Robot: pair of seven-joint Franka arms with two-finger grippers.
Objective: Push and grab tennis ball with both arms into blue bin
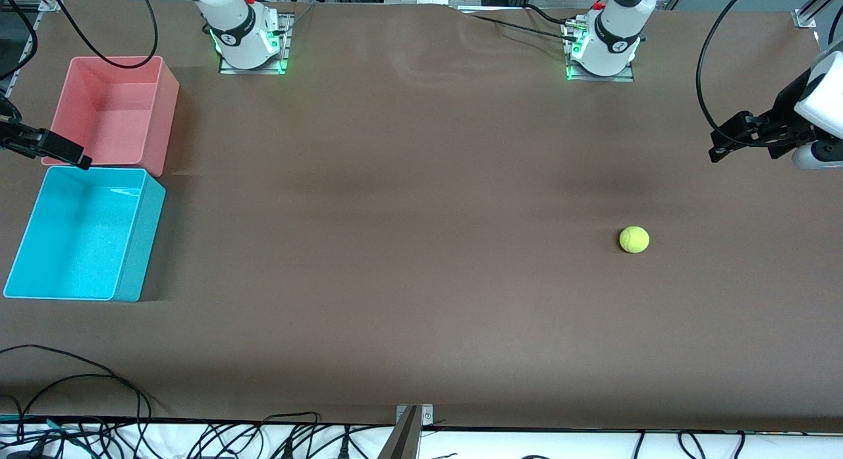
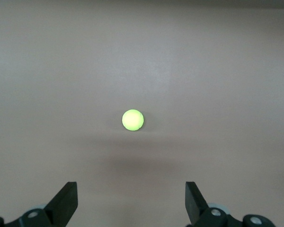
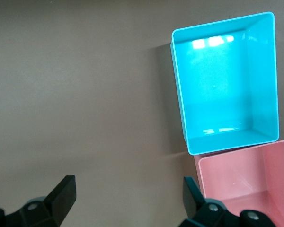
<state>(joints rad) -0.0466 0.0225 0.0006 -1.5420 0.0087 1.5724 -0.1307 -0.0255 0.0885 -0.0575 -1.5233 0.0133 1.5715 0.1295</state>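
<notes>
One tennis ball [image 1: 634, 240] sits on the brown bench [image 1: 408, 261] toward the left arm's end, alone, well apart from both bins. Two bins, touching: one blue bin [image 1: 85, 235] and one pink bin [image 1: 112, 113], at the right arm's end. Left gripper [image 1: 721, 149] hangs over the bench near the ball, fingers [image 2: 66, 201] apart, holding nothing. Right gripper [image 1: 79, 159] hangs over the bench beside the pink bin, fingers [image 3: 64, 194] apart, holding nothing.
</notes>
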